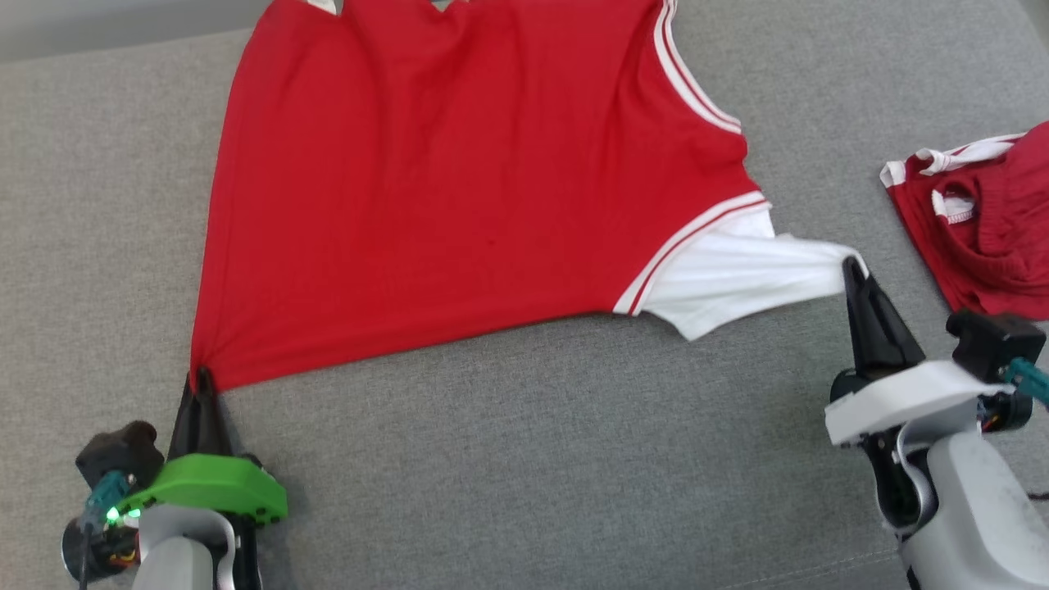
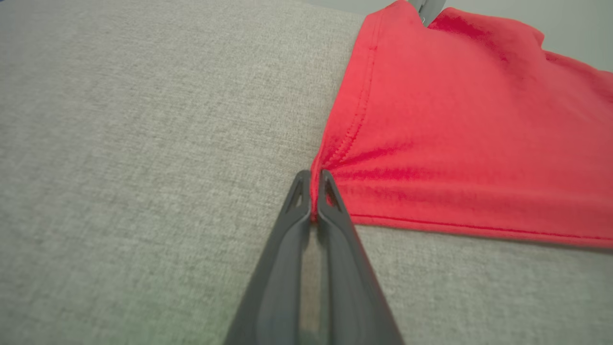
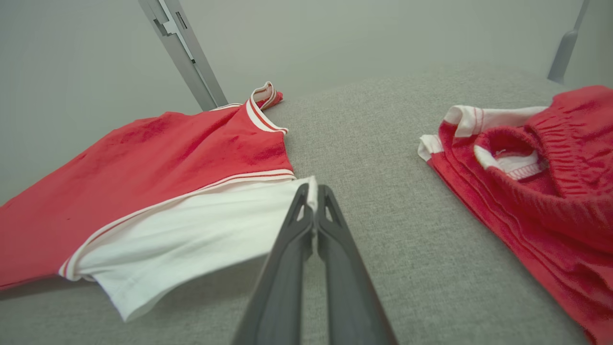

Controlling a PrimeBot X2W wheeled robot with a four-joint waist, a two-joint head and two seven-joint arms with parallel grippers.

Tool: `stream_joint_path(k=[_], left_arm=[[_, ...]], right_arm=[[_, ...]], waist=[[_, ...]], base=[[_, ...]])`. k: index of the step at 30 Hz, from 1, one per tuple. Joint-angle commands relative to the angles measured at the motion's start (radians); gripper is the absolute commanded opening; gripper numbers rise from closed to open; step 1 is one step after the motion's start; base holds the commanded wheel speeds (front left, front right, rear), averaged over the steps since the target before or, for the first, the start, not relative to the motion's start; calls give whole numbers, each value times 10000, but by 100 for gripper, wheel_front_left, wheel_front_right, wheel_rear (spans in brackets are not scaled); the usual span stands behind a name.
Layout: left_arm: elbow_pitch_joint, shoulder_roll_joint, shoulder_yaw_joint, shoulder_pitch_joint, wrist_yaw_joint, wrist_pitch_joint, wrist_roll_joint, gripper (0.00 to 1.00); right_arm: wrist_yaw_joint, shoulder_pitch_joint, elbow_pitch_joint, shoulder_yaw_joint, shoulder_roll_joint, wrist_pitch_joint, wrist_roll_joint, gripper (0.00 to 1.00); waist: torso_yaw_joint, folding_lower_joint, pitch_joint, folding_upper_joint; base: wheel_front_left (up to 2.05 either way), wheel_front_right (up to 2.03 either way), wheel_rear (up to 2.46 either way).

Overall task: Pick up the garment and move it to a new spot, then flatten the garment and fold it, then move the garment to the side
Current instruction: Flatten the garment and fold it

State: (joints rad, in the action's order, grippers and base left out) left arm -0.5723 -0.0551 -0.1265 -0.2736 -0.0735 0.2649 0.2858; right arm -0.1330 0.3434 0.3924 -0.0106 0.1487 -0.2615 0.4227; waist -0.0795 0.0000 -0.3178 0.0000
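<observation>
jaws pinch garment (image 1: pixel 459 180) edges (label (image 3: pixel 515 166) perhaps, unreadable)

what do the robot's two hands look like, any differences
Both have two long, dark, tapering fingers and pale grey forearms. The left hand has a green shell behind the fingers, the right hand a white one. Each carries a black module with a teal plug; a green light glows by the left one.

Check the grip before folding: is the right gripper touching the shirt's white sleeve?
Touching. The right wrist view shows the right gripper shut on the edge of the white sleeve, with the cloth pinched in it; the head view agrees.
</observation>
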Motion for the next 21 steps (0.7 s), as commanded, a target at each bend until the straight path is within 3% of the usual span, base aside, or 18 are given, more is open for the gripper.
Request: stream_joint_path(k=[1,6,21], left_arm=[[23,-83,-202,562,94,-19,-46,0],[-20,-6,230,1734,68,-21,225,0],[1029,-1,1678,5023,895,-17,1338,0]], right_arm=[[44,-525,22,134,14,-46,99,0],[44,-1922,90,353,-236,-46,84,0],[42,-4966,-197,861,-689,-45,-23,0]], waist=[[-27,0,837,0],[47,0,1629,0],[364,0,3097,0]], base=[[0,0,0],[0,0,0],[0,0,0]])
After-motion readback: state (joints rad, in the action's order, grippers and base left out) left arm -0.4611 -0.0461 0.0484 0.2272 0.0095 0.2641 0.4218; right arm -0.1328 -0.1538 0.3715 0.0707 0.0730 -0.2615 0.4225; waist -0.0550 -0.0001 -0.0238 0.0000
